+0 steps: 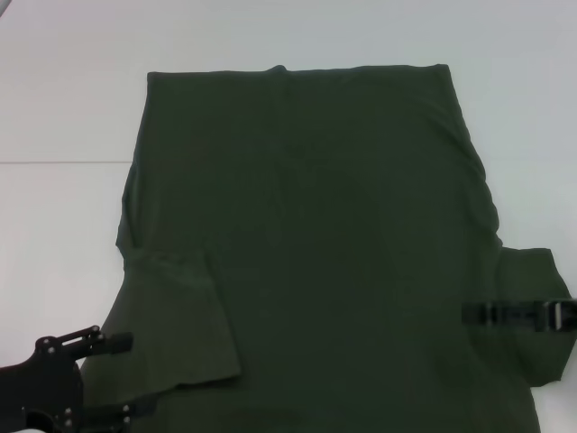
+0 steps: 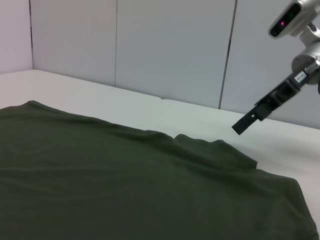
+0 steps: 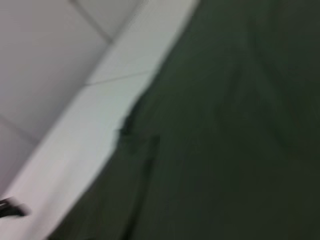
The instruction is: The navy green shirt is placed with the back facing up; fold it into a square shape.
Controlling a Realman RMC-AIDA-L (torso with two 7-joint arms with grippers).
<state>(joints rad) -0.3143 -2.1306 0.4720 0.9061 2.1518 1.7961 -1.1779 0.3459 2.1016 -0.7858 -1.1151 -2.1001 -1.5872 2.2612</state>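
Left tool (image 1: 117, 374): nearest the robot body, at the near-left corner of the shirt. Its two dark fingers stand wide apart, one above the other in the head view, both pointing toward the cloth. Nothing is between them. The fingertips (image 1: 122, 342) hover well above the cloth near its edge, not touching it.

The navy green shirt (image 1: 334, 253) lies flat on the white bench (image 1: 63, 99), spread away from both tools, with one straight edge at the far side. The part nearest the robot runs out of view, so the long axis is judged, not seen, to run near-to-far, straight ahead of the robot. The left sleeve (image 1: 180, 316) is already turned inward onto the body panel, just beyond and inboard of the left tool.

Right tool (image 1: 478, 314): farther out than the left one, over the right sleeve (image 1: 541, 307), reaching inward across the cloth. From the left wrist view it hangs above the cloth, not touching. Whether its fingers are apart or closed cannot be told.

The right sleeve is not yet folded; it spreads outward, lying under and outboard of the right tool.

Judgement: the right tool is the nearer arm to the unfolded sleeve. The coming move would turn on carrying that sleeve inboard, toward the shirt's centre line, mirroring the left side.
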